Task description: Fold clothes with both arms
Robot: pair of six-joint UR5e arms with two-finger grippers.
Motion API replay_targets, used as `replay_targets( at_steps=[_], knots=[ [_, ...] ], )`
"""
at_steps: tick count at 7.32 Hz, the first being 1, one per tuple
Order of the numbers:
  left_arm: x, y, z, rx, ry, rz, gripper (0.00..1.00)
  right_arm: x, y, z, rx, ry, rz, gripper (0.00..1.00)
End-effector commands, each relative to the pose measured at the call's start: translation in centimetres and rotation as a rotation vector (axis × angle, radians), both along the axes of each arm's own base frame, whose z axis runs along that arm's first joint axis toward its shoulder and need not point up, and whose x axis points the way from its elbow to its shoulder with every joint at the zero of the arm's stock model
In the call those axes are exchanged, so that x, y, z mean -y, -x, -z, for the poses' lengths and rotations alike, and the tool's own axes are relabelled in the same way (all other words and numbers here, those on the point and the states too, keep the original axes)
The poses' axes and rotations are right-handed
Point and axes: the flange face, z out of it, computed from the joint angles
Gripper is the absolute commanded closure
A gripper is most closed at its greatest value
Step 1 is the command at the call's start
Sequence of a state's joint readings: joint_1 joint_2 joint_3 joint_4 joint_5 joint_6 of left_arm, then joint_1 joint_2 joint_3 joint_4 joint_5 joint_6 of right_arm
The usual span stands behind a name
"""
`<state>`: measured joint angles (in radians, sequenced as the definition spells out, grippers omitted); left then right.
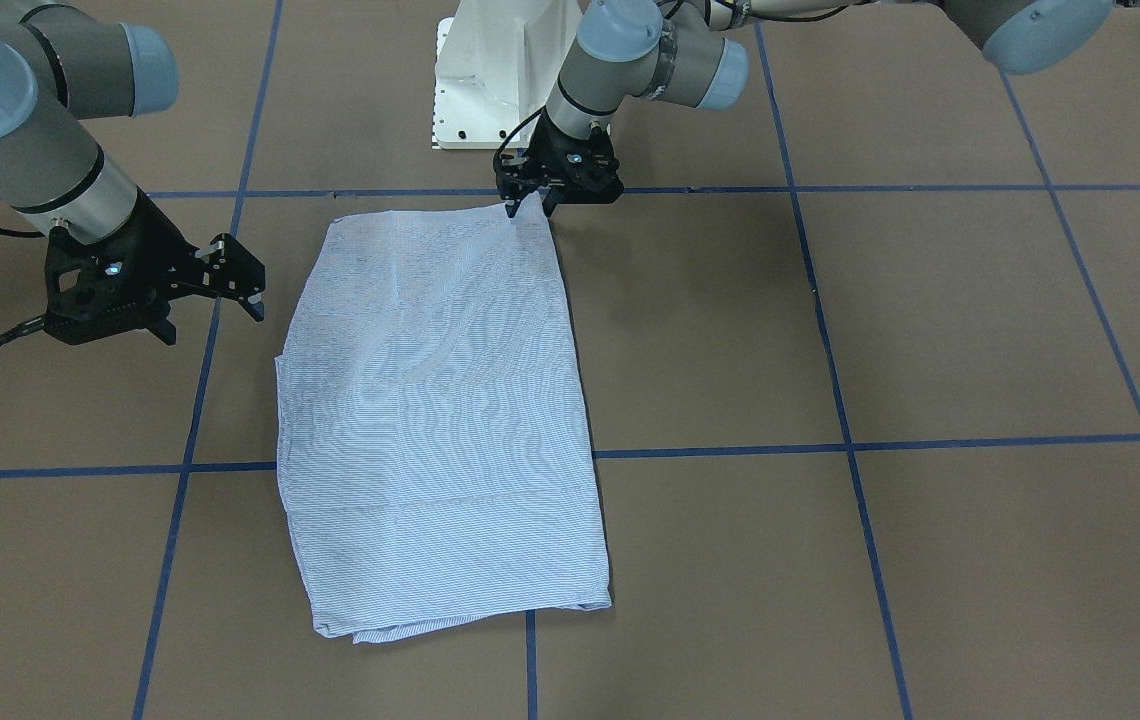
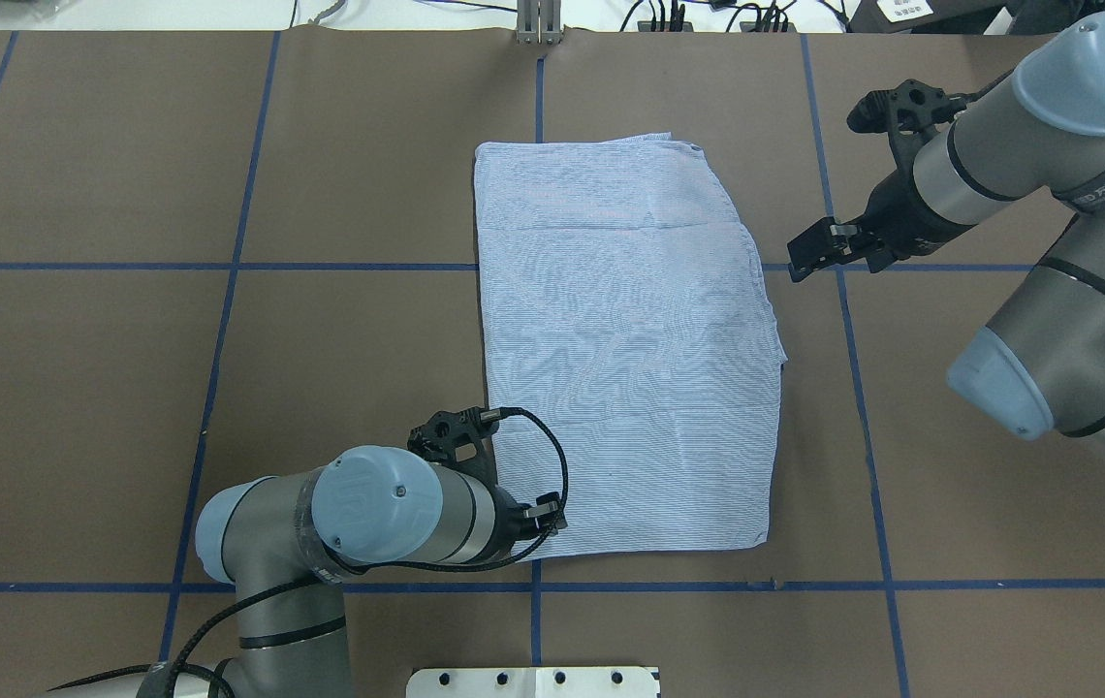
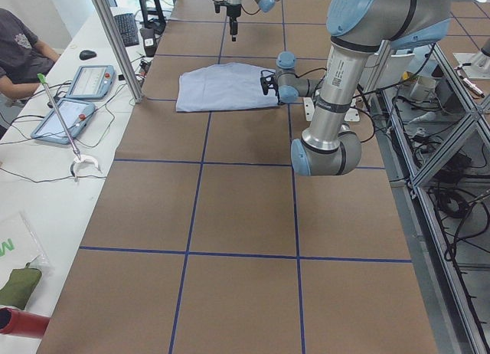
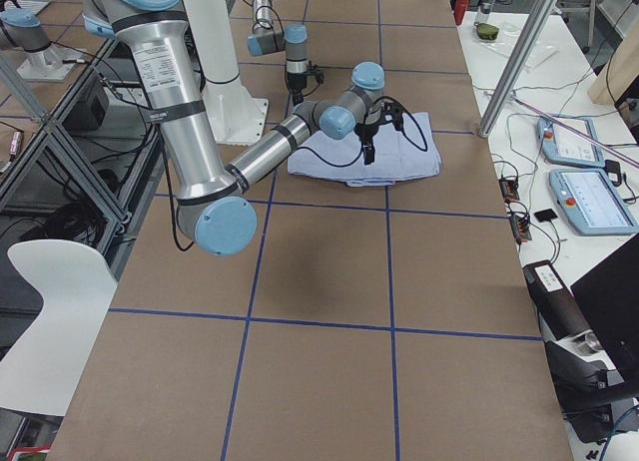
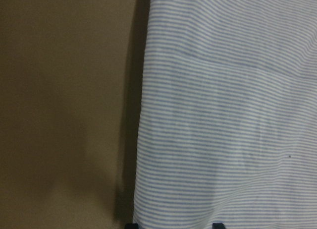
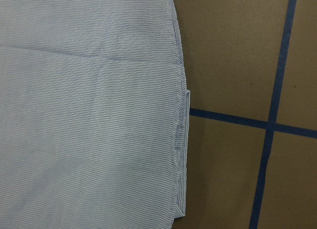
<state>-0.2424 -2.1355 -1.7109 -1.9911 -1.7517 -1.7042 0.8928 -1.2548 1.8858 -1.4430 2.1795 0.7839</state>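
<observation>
While left claw (image 1: 530,209) straddles shirt (image 1: 430,400) corner half-spread, right claw (image 1: 214,322) hangs wide-spread beside shirt; white pedestal (image 1: 490,80) nearby

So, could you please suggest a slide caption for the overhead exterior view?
Folded striped shirt on the table; left gripper over its near-left corner, right gripper open beside its right edge.

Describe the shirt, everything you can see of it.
The shirt is thin cloth in fine light-blue-and-white stripes. It is folded into a roughly rectangular stack lying flat on the brown table. Collar, sleeves and buttons are hidden. Layered edges show along one side and the far end, and the top is softly wrinkled. The left gripper stands on its near corner, fingers apart. The right gripper is open beside it, not touching.
</observation>
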Motion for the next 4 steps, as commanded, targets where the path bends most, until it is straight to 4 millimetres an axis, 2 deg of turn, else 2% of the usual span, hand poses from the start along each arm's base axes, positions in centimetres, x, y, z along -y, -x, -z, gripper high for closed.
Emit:
replay_targets(
  at_steps=[1,2,4],
  knots=[
    [0.0,0.03,0.03,-0.001,0.002,0.003,0.79,0.02,0.0,-0.02,0.0,-0.001,-0.001,0.0],
    [0.0,0.03,0.03,-0.002,0.023,0.012,1.0,0.02,0.0,-0.04,-0.001,0.0,-0.001,0.0],
    [-0.06,0.17,0.13,-0.005,0.025,0.01,1.0,-0.09,-0.07,-0.07,0.0,0.002,-0.001,0.0]
  ],
)
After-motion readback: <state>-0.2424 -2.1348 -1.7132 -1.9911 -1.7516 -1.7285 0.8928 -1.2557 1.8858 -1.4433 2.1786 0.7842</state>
